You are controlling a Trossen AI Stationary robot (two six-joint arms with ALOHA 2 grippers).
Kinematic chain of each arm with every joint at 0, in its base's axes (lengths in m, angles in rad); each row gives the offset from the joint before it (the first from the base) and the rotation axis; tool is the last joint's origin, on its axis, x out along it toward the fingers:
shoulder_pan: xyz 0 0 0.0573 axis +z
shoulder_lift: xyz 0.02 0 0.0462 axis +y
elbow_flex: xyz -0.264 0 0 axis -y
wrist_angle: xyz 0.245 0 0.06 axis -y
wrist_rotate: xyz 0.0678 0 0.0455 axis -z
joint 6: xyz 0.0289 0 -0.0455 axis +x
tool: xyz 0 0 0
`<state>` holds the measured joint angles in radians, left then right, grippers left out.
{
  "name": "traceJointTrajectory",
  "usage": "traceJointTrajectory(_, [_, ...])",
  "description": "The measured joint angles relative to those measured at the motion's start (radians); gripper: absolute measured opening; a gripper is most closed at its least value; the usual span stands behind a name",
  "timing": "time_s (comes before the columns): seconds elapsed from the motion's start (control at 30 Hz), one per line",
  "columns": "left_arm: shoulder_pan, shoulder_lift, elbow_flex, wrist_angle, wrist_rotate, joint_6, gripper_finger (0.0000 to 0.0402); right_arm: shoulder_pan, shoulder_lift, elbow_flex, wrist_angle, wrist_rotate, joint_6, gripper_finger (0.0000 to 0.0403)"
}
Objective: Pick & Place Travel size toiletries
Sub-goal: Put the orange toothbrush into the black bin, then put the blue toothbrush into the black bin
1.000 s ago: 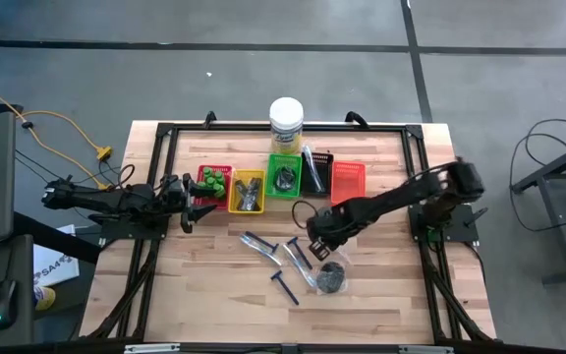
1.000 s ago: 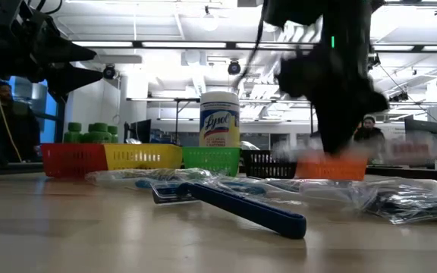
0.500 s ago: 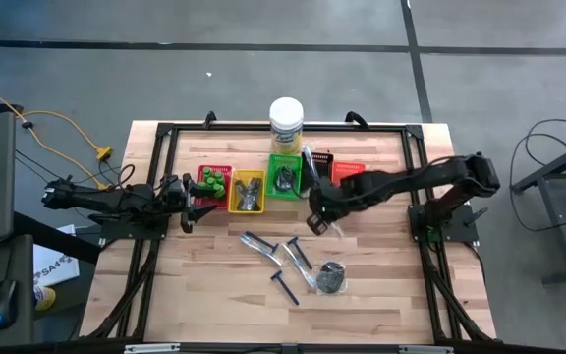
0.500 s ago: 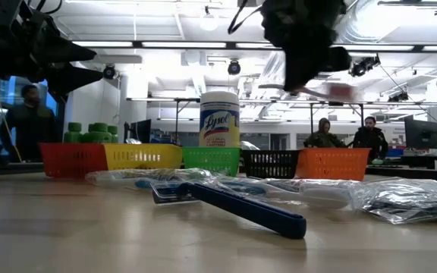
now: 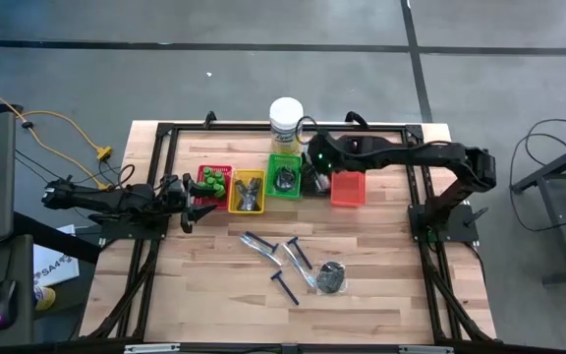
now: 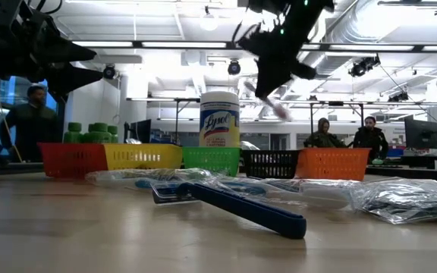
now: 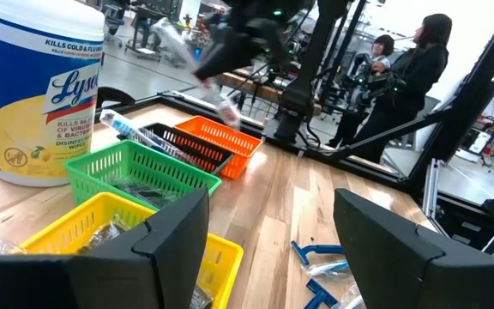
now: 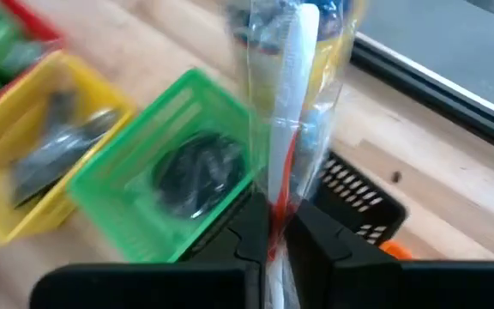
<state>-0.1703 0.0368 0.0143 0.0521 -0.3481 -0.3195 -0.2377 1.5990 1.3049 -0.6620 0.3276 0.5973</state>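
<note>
While poised high over the black tray [image 5: 316, 174] between green tray [image 5: 284, 177] and orange tray [image 5: 348, 184], right gripper [image 8: 272, 225] fingers clamped on a clear-sleeved stick [image 8: 292, 81], dangling above the bench [image 5: 214, 285]. Left gripper [image 7: 268, 236] parked beside the red tray [image 5: 214, 187], fingers apart. Razors [image 5: 288, 265] and a dark bundle [image 5: 330, 278] loose mid-bench.

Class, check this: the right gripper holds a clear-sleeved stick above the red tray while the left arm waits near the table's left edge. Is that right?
Not quite. The high view shows the right gripper above the black tray, not the red one; the right wrist view shows it shut on the clear-sleeved stick. The left gripper does wait near the table's left edge.
</note>
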Motion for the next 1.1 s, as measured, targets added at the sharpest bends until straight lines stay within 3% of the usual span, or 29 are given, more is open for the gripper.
traceJointTrajectory(0.23, [0.0,0.0,0.0,0.0,0.0,0.0,0.0242,-0.07,0.0,-0.076,0.108,0.001,0.001,0.002])
traceJointTrajectory(0.7, [0.0,0.0,0.0,0.0,0.0,0.0,0.0242,-0.084,0.032,-0.185,0.212,-0.069,0.038,0.0028])
traceJointTrajectory(0.83, [0.0,0.0,0.0,0.0,0.0,0.0,0.0242,-0.088,0.032,-0.192,0.205,-0.069,0.037,0.0063])
traceJointTrajectory(1.1, [0.0,0.0,0.0,0.0,0.0,0.0,0.0242,-0.092,0.032,-0.192,0.206,-0.073,0.056,0.0175])
